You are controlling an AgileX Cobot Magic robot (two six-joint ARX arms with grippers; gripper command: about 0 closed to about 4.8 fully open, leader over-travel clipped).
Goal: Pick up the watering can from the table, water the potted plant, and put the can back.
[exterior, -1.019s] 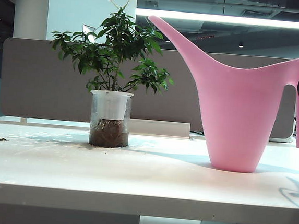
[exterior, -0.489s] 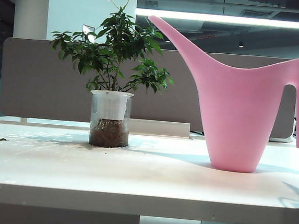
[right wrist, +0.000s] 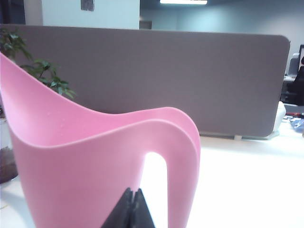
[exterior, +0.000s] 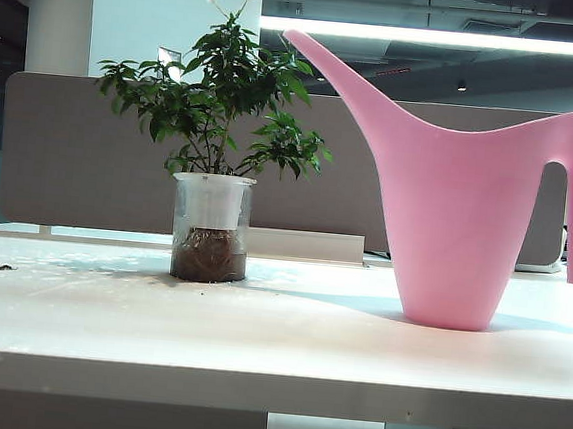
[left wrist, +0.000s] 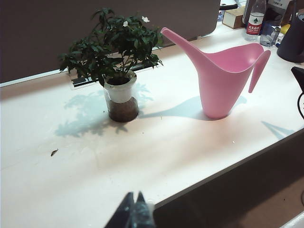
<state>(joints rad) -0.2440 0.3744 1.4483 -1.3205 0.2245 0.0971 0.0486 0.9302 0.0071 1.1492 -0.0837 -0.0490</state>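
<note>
Both claws pressed together and empty; pink watering can standing untouched on the white surface.

Nearest in the left wrist view, the left claw (left wrist: 134,209) hangs over the front edge of the surface (left wrist: 156,156), its fingers pressed together, well apart from everything. Nearest in the right wrist view, the right claw (right wrist: 133,209) is likewise pressed together, holding nothing, pointing at the arched handle of the watering can (right wrist: 95,156) just beyond it. Further back, the watering can (exterior: 459,190) stands upright on the surface (exterior: 275,344), spout angled up toward the potted plant (exterior: 217,148), which stands apart in its clear jar. Behind both runs a grey partition (exterior: 81,156).
</note>
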